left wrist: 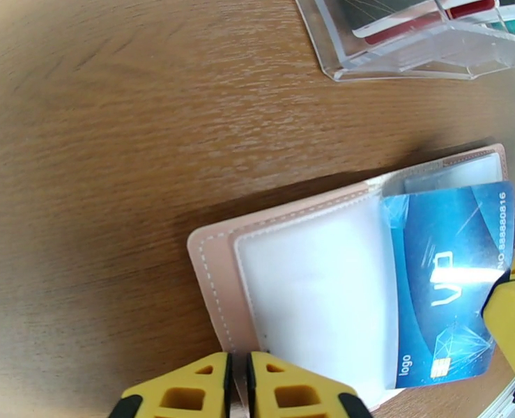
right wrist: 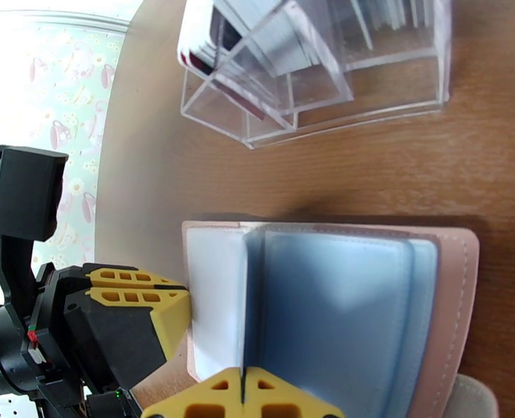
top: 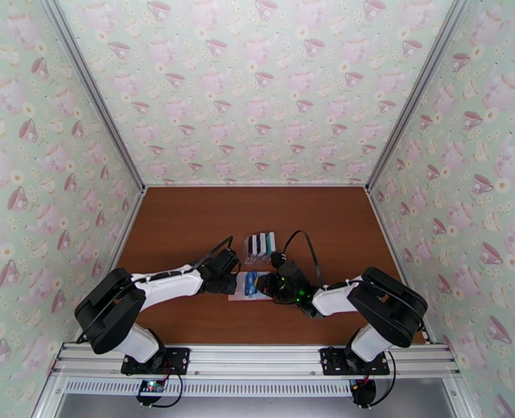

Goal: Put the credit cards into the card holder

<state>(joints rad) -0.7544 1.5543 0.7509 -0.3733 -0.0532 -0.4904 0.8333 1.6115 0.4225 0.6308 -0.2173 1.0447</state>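
The card holder (left wrist: 215,273), a pink wallet, lies open on the wooden table (left wrist: 118,134); in the top view it is the card holder (top: 247,287) between the two arms. My left gripper (left wrist: 237,367) is shut on the pink cover's left edge. A blue credit card (left wrist: 445,273) sits with its left edge under a clear pocket leaf. My right gripper (right wrist: 243,377) is shut on that card at the wallet's other side, and one of its yellow fingers (left wrist: 511,322) rests on the card's edge. More credit cards (right wrist: 285,43) stand in a clear rack.
The clear plastic slotted rack (top: 259,246) stands just beyond the wallet, close to both grippers. Bare brown table lies to the left, right and far side, bounded by wallpapered walls (top: 257,85).
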